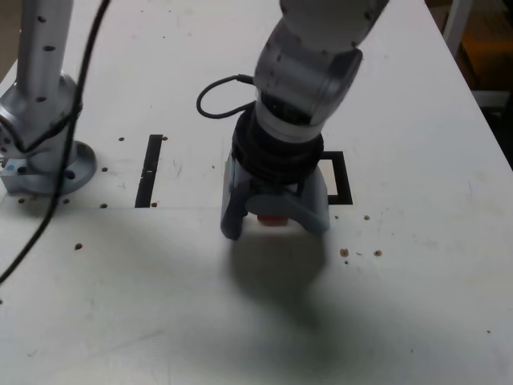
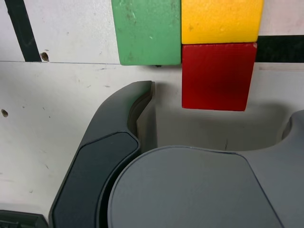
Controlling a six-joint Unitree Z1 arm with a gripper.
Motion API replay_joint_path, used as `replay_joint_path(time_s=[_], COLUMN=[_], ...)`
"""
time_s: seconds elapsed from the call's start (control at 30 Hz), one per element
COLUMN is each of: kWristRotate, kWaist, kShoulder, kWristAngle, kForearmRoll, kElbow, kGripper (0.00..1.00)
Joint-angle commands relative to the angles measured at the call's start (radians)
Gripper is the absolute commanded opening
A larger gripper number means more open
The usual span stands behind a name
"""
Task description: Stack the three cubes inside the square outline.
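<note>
Hovering low over the white table (image 1: 417, 305), the gripper (image 1: 274, 220) points straight down w/ its jaws spread apart, nothing clamped between them. In the exterior view the red cube (image 1: 272, 220) shows only as a small red sliver in the gap between the two grey fingers (image 1: 232, 215), low near the tabletop; can't tell from there whether either finger touches it. The wrist view gives more: the red cube (image 2: 217, 76) sits clear of the dark finger (image 2: 126, 118), a strip of bare table between them, so approx. beside the finger tip, not in contact w/ it. Just beyond, the yellow cube (image 2: 221, 20) touches the red one edge to edge, and the green cube (image 2: 146, 31) butts against the yellow one's side, its corner meeting the red cube's corner. All three lie flat on the table, none on top of another. The square outline (image 1: 341, 178) peeks out at about 2 o'clock from the gripper in the exterior view, mostly hidden by the arm; whether the cubes lie inside it can't be told. Farther off, a thin black strip (image 1: 150, 170) lies at approx. 10 o'clock from the gripper, and the arm's base (image 1: 44, 160) stands beyond it toward 9 o'clock.
</note>
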Motion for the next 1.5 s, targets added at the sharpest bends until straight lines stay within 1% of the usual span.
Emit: replay_joint_path(time_s=[0.0, 0.1, 0.23, 0.33, 0.43, 0.53, 0.7, 0.77, 0.87, 0.9, 0.97, 1.1, 1.33, 1.47], kWristRotate=[0.002, 0.003, 0.004, 0.004, 0.003, 0.003, 0.004, 0.006, 0.006, 0.006, 0.005, 0.006, 0.011, 0.009], kWaist=[0.003, 0.006, 0.011, 0.012, 0.012, 0.012, 0.012, 0.012, 0.012, 0.012, 0.012, 0.013, 0.019, 0.02], kShoulder=[0.001, 0.001, 0.003, 0.006, 0.008, 0.009, 0.017, 0.022, 0.03, 0.032, 0.035, 0.039, 0.038, 0.023], kWristAngle=[0.009, 0.027, 0.041, 0.056, 0.07, 0.076, 0.076, 0.079, 0.09, 0.093, 0.096, 0.092, 0.067, 0.042], kForearmRoll=[0.003, 0.023, 0.052, 0.058, 0.062, 0.062, 0.051, 0.047, 0.045, 0.045, 0.045, 0.044, 0.042, 0.082], kElbow=[-0.003, -0.009, -0.014, -0.018, -0.028, -0.036, -0.04, -0.041, -0.046, -0.047, -0.048, -0.048, -0.045, -0.051], kGripper=[0.96, 0.92, 0.87, 0.83, 0.76, 0.72, 0.7, 0.65, 0.52, 0.5, 0.48, 0.48, 0.34, 0.31])
